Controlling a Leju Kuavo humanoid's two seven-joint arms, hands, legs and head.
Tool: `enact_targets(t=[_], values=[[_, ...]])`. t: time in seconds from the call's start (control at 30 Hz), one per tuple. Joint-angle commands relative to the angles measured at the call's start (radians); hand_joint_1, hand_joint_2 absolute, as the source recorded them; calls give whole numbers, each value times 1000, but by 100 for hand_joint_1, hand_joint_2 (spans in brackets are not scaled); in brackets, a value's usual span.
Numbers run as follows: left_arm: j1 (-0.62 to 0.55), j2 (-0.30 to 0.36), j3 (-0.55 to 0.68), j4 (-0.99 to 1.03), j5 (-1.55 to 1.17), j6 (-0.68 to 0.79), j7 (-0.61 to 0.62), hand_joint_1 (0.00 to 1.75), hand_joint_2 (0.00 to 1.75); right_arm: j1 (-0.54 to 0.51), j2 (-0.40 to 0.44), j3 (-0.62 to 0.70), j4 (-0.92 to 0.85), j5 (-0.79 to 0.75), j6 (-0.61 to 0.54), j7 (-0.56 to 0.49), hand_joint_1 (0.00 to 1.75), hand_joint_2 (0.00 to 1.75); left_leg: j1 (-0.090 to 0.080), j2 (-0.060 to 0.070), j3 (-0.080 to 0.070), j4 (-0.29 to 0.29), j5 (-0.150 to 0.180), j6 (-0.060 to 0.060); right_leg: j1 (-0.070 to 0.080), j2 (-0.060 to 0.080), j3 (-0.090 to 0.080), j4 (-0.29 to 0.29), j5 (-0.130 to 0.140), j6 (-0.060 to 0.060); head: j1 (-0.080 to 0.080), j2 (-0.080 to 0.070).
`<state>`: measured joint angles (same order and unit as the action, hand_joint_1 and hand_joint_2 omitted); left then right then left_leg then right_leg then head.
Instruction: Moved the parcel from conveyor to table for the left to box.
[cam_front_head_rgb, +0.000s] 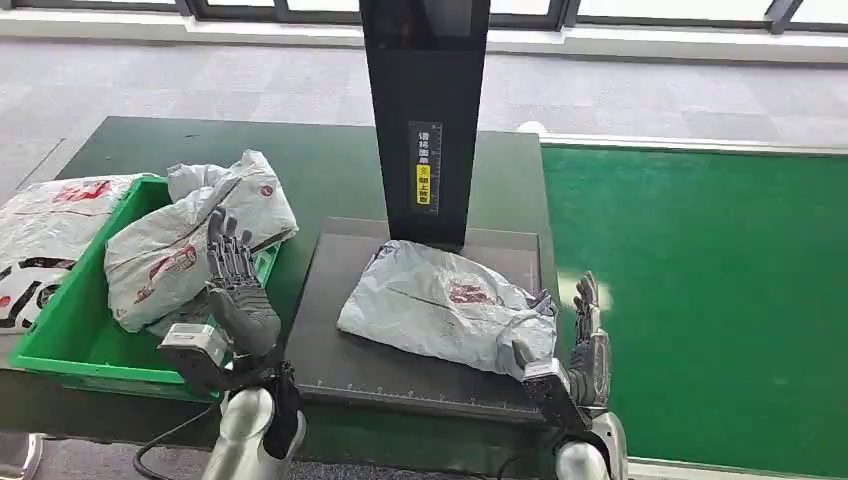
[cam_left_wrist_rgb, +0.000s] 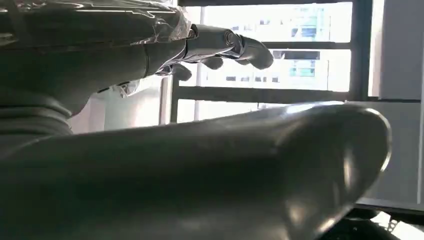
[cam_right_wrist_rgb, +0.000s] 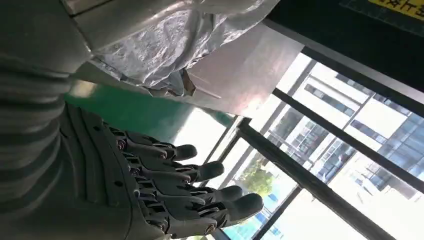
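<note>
A grey plastic parcel (cam_front_head_rgb: 440, 305) with a red mark lies on the dark scale plate (cam_front_head_rgb: 345, 365) in front of the black post. My right hand (cam_front_head_rgb: 588, 335) stands just off the parcel's right corner, fingers straight and apart, holding nothing; the right wrist view has its fingers (cam_right_wrist_rgb: 200, 192) spread with the parcel (cam_right_wrist_rgb: 175, 40) beside the thumb. My left hand (cam_front_head_rgb: 240, 285) is raised with fingers extended, over the near right edge of the green box (cam_front_head_rgb: 85, 340), in front of a grey parcel (cam_front_head_rgb: 190, 245) lying in that box. The left wrist view has its fingers (cam_left_wrist_rgb: 235, 45) stretched out.
A second parcel (cam_front_head_rgb: 45, 235) lies over the box's far left rim. The black post (cam_front_head_rgb: 425, 110) rises at the back of the plate. The green conveyor belt (cam_front_head_rgb: 700, 300) runs along the right of the dark table (cam_front_head_rgb: 320, 170).
</note>
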<state>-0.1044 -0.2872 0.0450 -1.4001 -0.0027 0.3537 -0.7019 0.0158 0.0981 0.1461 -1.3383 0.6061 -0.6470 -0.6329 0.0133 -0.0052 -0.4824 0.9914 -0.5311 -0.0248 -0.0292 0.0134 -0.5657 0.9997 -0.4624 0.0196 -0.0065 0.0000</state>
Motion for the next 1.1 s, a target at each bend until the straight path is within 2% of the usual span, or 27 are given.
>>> enact_targets(t=[0.03, 0.2, 0.23, 0.27, 0.33, 0.37, 0.43, 0.5, 0.53, 0.6, 0.63, 0.67, 0.7, 0.73, 0.77, 0.83, 0.9, 0.93, 1.1], values=[[38, 42, -124, -64, -43, 56, 4, 0, 0, 42, 25, -8, -95, -26, 27, -22, 0, 175, 0, 0, 0, -2, 0, 1, 1, -1, 0, -1, 0, -2, 0, 0], [38, 42, -124, -64, -43, 56, 4, 0, 0, 42, 25, -8, -95, -26, 27, -22, 0, 175, 0, 0, -4, -2, 1, 1, 1, -1, 1, -2, 1, -2, 0, 0], [15, 91, -228, 36, -267, 123, 15, 0, 0, 83, 37, 8, -187, -65, 67, -65, 0, 175, 1, 0, -4, -3, 1, 1, 2, -1, 1, -4, 2, -3, 0, 0], [-31, 130, -321, 94, -446, 29, 138, 0, 0, 142, -2, 99, -370, -128, 24, -65, 0, 175, 1, 1, -3, -5, 2, 2, 2, -2, 2, -6, 2, -4, 0, 0], [-57, 108, -321, 133, -456, 26, 135, 0, 0, 210, 5, 109, -453, -104, 26, -63, 0, 175, -1, -7, -7, -1, 1, 1, 0, -8, 0, 0, -1, -2, 0, 0], [-57, 108, -321, 133, -456, 26, 135, 0, 0, 210, 5, 109, -453, -104, 26, -63, 0, 175, -1, -8, -1, 0, 1, 1, 0, -9, -1, 0, -2, -2, 0, 0], [-57, 108, -321, 133, -456, 26, 135, 0, 0, 210, 5, 109, -453, -104, 26, -63, 0, 175, -1, -10, 0, -1, 1, 2, 0, -12, 3, -2, -1, -2, 0, 0], [-56, 110, -319, 135, -456, 25, 136, 0, 0, 206, 8, 104, -446, -104, 28, -62, 0, 175, -1, -3, 1, -2, 0, 1, 0, -5, 2, -2, 0, -2, 0, 0], [-54, 110, -315, 132, -456, 26, 136, 0, 0, 201, 10, 97, -435, -104, 32, -65, 0, 175, -1, -1, -6, -2, 0, 1, 0, -3, 2, -2, 0, -2, 0, 0], [-54, 110, -315, 132, -456, 26, 136, 0, 0, 201, 10, 97, -435, -104, 32, -65, 0, 175, 0, 0, -7, -3, 0, 1, 0, -2, 1, -3, 1, -3, 0, 0], [-146, 198, -462, 232, -707, -87, 296, 0, 0, 176, -56, 191, -567, -144, -51, -65, 0, 175, -1, -1, -7, -3, 0, 1, 0, -3, 1, -3, 0, -3, 0, 0], [-244, 169, -460, 386, -773, -114, 284, 0, 0, 192, -60, 215, -616, -154, -51, -65, 0, 175, 0, -1, -7, -3, 0, 1, 1, -4, 1, -3, 0, -3, 0, 0], [-314, 147, -457, 508, -790, -112, 260, 0, 175, 188, -62, 226, -631, -166, -51, -65, 0, 175, -1, -7, -11, 1, 1, 1, -1, -9, -1, 1, -1, -2, 0, 0], [-353, 138, -460, 576, -806, -112, 256, 0, 175, 180, -66, 235, -635, -177, -51, -65, 0, 175, -1, -8, -11, 0, 2, 1, 0, -10, -1, 0, 0, -3, 0, 0], [-425, 130, -485, 701, -879, -82, 266, 0, 175, 149, -81, 257, -622, -195, -51, -65, 0, 175, -1, -9, -3, 1, 2, 1, -1, -11, 0, -1, -1, -1, 0, 0], [-478, 124, -494, 784, -906, -93, 270, 0, 175, 102, -89, 266, -614, -231, -51, -65, 0, 175, -1, -10, -2, -1, 5, 2, 0, -13, 2, -3, 2, -1, 0, 0], [-522, 126, -490, 842, -911, -108, 287, 0, 175, 61, -89, 274, -611, -255, -51, -65, 0, 175, -1, -1, -4, -1, 4, 2, 0, -4, 1, -2, 4, -2, 0, 0], [-529, 129, -490, 848, -911, -113, 286, 0, 175, 54, -86, 274, -606, -255, -51, -65, 0, 175, -1, -1, -10, 0, 4, 2, 0, -4, -1, -1, 4, -2, 0, 0], [-529, 129, -490, 848, -911, -113, 286, 0, 175, 54, -86, 274, -606, -255, -51, -65, 0, 175, -1, 0, -6, 0, 4, 1, -1, -1, 0, -1, 4, -1, 0, 0]])
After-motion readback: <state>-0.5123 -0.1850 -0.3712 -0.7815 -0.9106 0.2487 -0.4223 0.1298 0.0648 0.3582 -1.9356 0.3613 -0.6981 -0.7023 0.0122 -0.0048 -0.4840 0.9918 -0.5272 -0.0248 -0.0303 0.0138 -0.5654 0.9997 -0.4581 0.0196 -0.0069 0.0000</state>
